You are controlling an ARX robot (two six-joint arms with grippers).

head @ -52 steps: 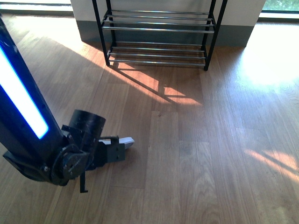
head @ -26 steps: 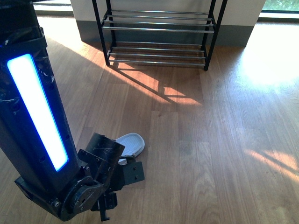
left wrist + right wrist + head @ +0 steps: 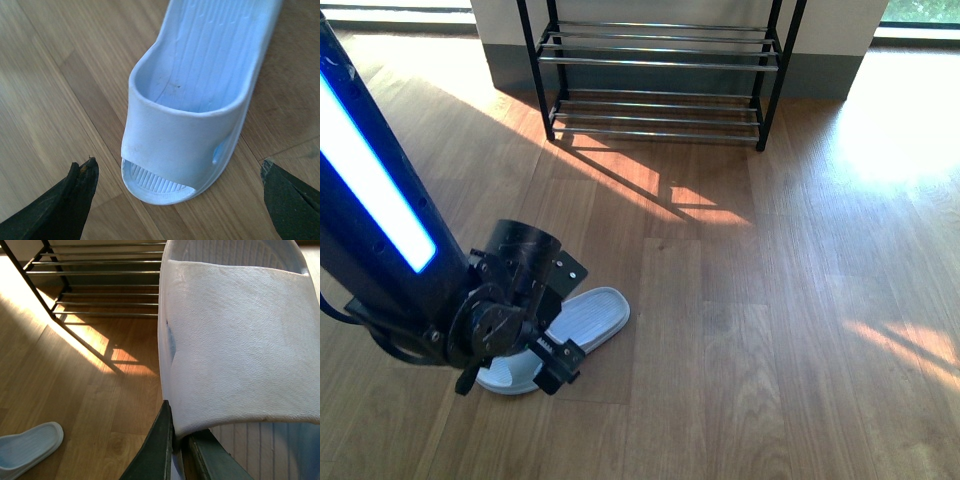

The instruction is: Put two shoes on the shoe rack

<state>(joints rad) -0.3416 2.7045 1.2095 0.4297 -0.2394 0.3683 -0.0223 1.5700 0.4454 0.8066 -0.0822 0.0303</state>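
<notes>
Two pale blue slides, one shoe rack [image 3: 660, 63], left end effector [image 3: 177, 167] spread wide and empty astride the first slide [image 3: 582, 322], flat on the floor [image 3: 770, 300], lying diagonally, heel toward that shoe rack, right end effector [image 3: 177, 432] pinched on the second slide [image 3: 240, 340] by its strap, aloft.

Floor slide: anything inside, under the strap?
Only ribbed footbed shows through the slide's toe opening; the strap covers the rest. The left claw is open, one finger on either side.

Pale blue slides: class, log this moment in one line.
left gripper: open over pale blue rubber slide on floor | right gripper: shut on matching slide
</notes>
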